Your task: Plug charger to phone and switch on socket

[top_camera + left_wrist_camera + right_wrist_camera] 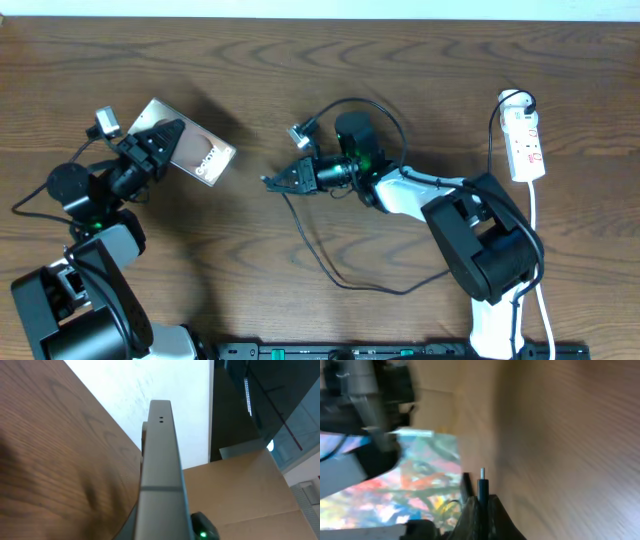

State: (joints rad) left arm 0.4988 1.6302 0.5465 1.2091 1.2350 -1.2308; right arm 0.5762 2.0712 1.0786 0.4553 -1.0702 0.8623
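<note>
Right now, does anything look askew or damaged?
Nothing looks damaged or spilled. The phone sits askew, clamped in the left gripper. The charger tip, pinched in the right gripper, is apart from it.

Left arm (100,215) at lower left, black left gripper (170,135) angled up-right, clamped. Right arm (480,235) folded from lower right, black right gripper (272,181) pointing left, clamped.

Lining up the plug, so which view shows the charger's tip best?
Right wrist: the charger tip stands clear, pinched in the right pincer. Overhead shows only a tiny dark point at that pincer. Left wrist shows only the phone edge-on.
</note>
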